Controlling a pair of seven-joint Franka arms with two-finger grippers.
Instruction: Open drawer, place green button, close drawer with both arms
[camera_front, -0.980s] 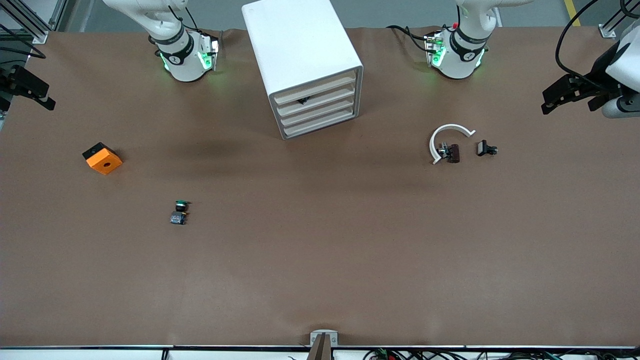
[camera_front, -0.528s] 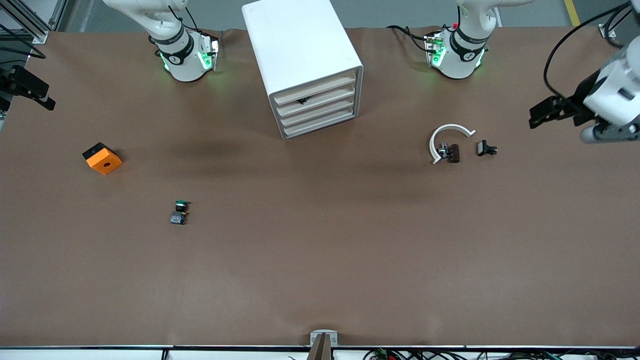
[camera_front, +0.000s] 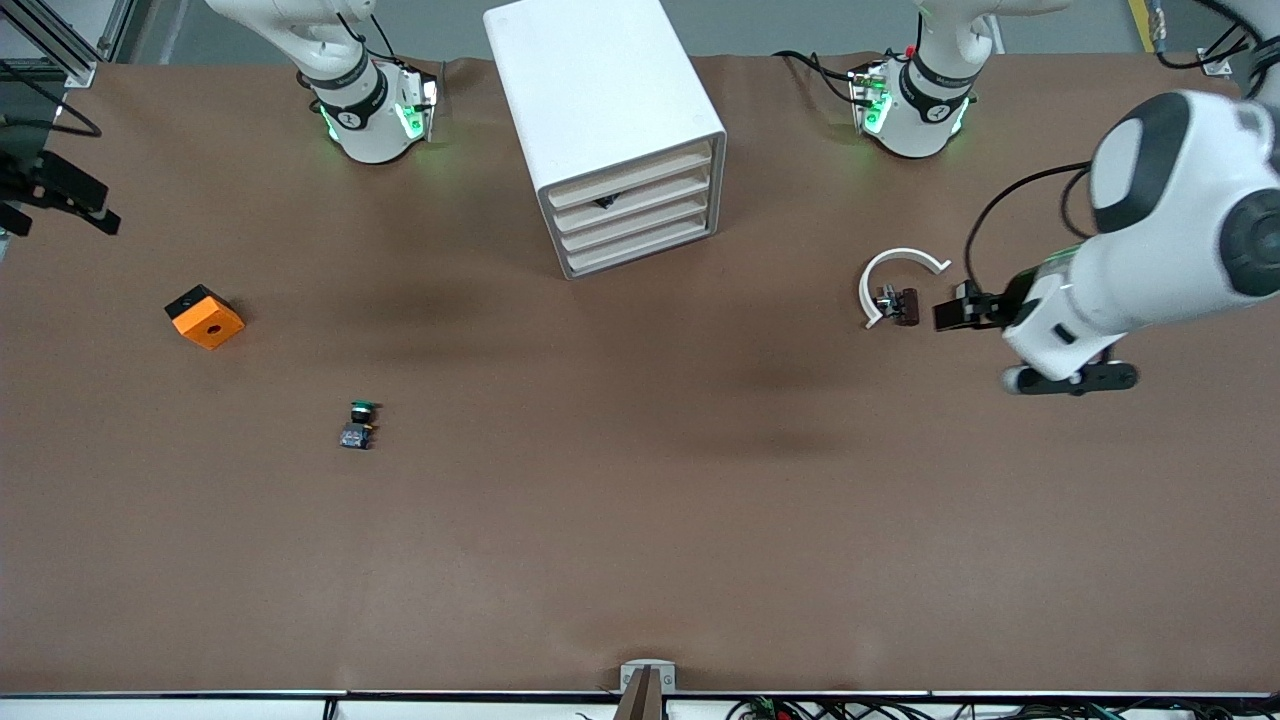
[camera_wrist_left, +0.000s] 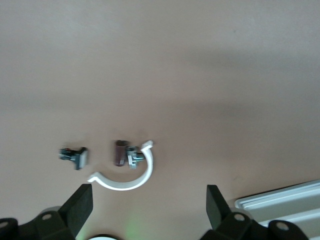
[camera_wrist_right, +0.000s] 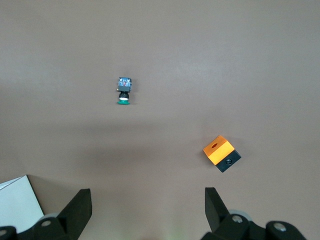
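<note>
Your left tool, jaws open, hangs over the clutter near the left arm's end; the drawer faces the front camera. Your right tool waits open, the button nearer it.

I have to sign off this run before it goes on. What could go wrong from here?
1. The left claw, open, hangs over the white curved piece and small dark clips; a low sweep toward the cabinet might scatter them.
2. The drawer looks just like its three neighbours, so the wrong one may get pulled.
3. The button is tiny and may tip when grasped.
</note>
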